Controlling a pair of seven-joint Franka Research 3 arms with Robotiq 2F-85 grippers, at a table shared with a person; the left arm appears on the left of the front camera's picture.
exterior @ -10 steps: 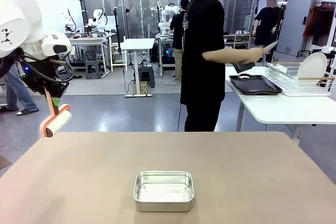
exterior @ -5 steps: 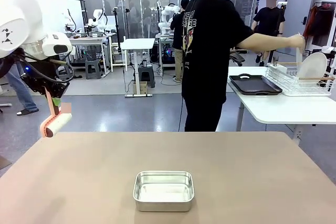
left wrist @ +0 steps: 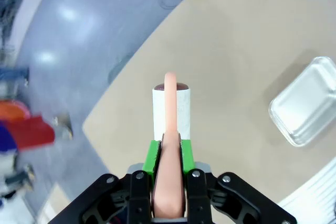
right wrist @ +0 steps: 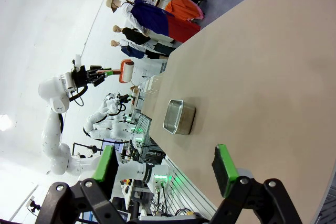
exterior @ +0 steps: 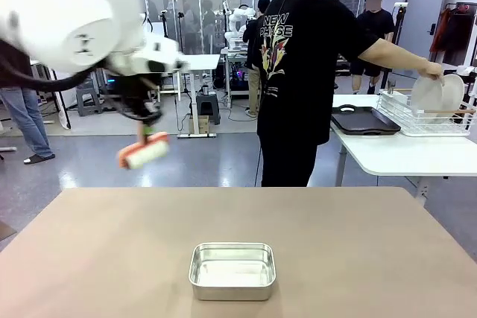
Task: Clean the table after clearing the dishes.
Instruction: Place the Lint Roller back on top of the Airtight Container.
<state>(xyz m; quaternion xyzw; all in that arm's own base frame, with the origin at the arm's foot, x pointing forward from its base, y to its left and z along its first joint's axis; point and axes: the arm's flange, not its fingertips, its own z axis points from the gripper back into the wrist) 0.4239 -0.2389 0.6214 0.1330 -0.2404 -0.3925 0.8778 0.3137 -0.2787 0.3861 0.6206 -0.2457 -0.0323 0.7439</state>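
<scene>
With the dishes (exterior: 440,94) being racked on a side table by the person, the table (exterior: 358,243) (bare but for a steel pan (exterior: 232,269)) is being left unwiped, a roller (exterior: 144,154) being pinched above it by the left gripper (left wrist: 168,150), the right gripper (right wrist: 168,169) being held spread.

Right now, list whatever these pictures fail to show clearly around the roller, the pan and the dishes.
- Lint roller: front view, motion-blurred; its handle end is buried in the left claw.
- Steel pan: left wrist view, cut by the right edge.
- Plates in the rack: front view, too small to count; the person's hand covers part.
- Tray: any cutlery, too small.
</scene>
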